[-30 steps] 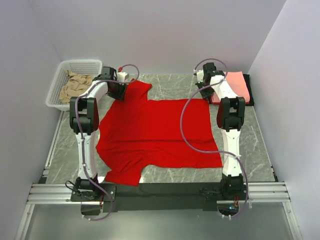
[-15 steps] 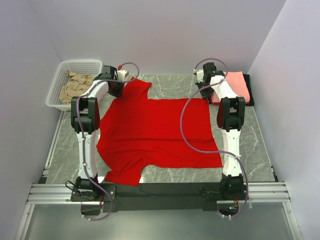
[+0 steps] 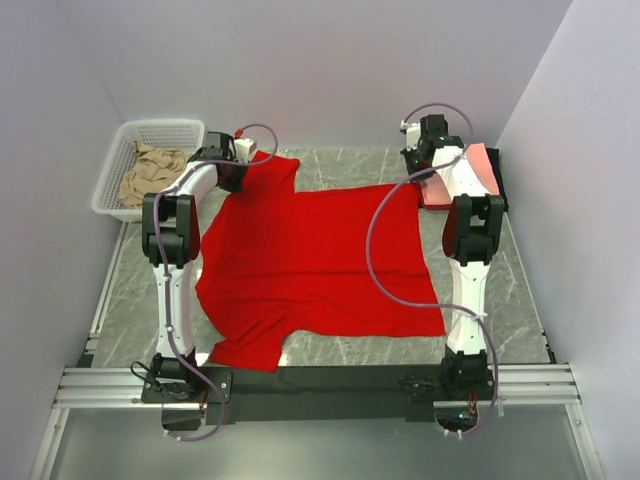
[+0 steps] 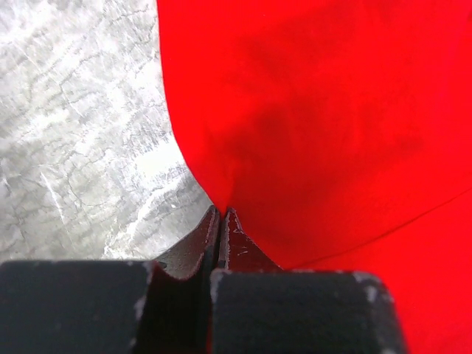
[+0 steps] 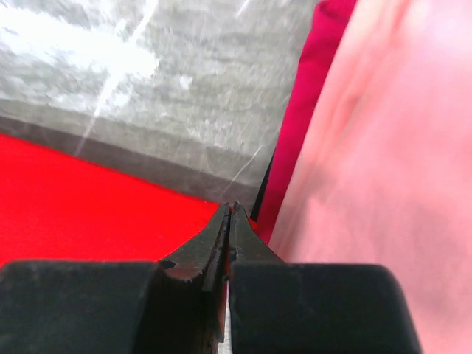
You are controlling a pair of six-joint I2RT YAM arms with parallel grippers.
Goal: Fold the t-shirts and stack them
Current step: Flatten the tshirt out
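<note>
T-shirt (image 3: 310, 260) far edge pinched: left tool (image 4: 220, 214), right tool (image 5: 230, 209).

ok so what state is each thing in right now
large bright red cloth t-shirt: spread open, unfolded, far edge pinched
left end effector: shut on the red t-shirt
right end effector: shut on the red t-shirt
salmon-pink cloth shirt: folded, atop a dark red one
tan cloth shirt: crumpled in white plastic mesh basket
</note>
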